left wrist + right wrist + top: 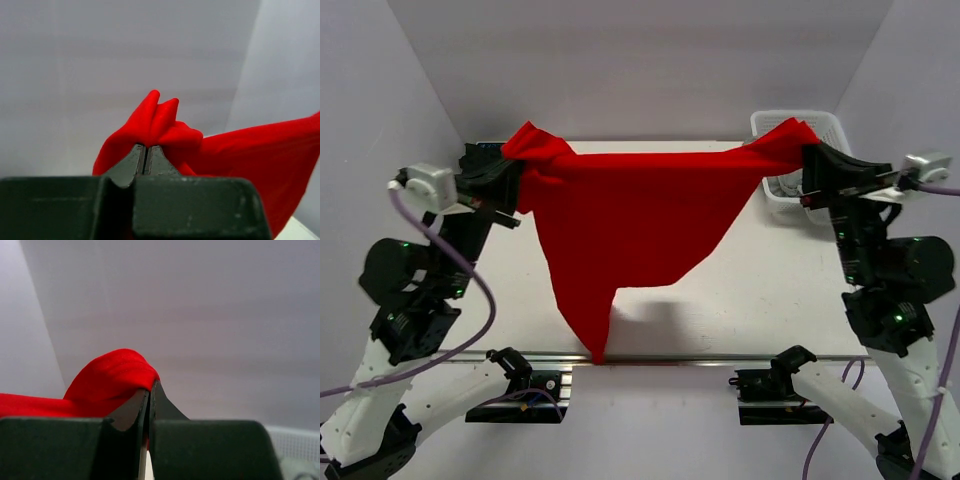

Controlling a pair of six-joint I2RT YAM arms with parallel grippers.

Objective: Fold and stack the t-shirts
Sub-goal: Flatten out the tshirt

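Note:
The red t-shirt (630,225) hangs stretched in the air between my two grippers, its top edge taut and its lowest point hanging in front of the table's near edge in the top view. My left gripper (512,172) is shut on the shirt's left corner, bunched above the jaws in the left wrist view (157,122). My right gripper (807,160) is shut on the right corner, which folds over the jaws in the right wrist view (112,375). The black t-shirt shows at the back left, behind my left gripper.
A white lattice basket (820,125) stands at the back right, just behind my right gripper; its rim shows in the right wrist view (295,440). The white table (760,300) lies under the hanging shirt. Grey walls close in on three sides.

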